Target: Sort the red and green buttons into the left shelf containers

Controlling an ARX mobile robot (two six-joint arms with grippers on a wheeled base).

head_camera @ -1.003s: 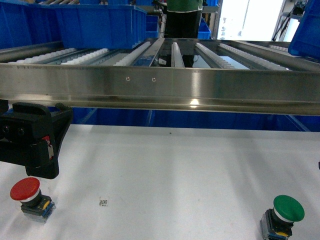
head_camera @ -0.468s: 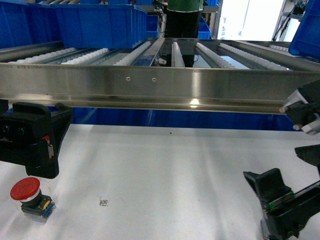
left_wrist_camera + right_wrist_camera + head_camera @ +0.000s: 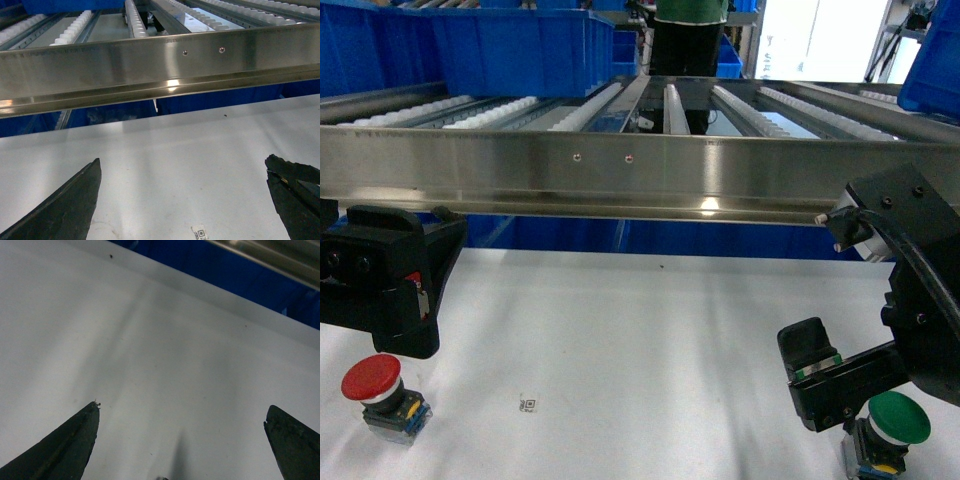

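Buttons wait on the white surface

Surface (image 3: 640, 340) comes first, big and white, and both buttons sit on it. Behind it a long steel roller rack (image 3: 620, 170) runs from side to side. A deep blue bin (image 3: 470, 45) sits on the rack at the far left. Part of another blue bin (image 3: 932, 60) shows at the far right. A person in a green top (image 3: 688, 25) stands far behind the rack.

The right arm (image 3: 910, 290) is black and bulky. It reaches in from the right side and bends down low over the surface. Its right tool (image 3: 182, 440) is wide open, with its two dark fingers (image 3: 65, 445) far apart. Only bare white surface shows between them, and they hold nothing. In the head view this tool is just above and to the left of the green button (image 3: 888, 435). I cannot tell if it touches the button.

The left arm (image 3: 380, 275) is a black block at the left edge, a bit above the surface. Its left tool (image 3: 182, 205) is wide open too and holds nothing. A tiny square printed mark (image 3: 200, 232) lies on the surface between its fingers.

The red button (image 3: 382, 395) stands upright near the bottom left corner, just below the left arm. The green button stands upright near the bottom right corner. The two buttons are well apart, and both are outside the bins.
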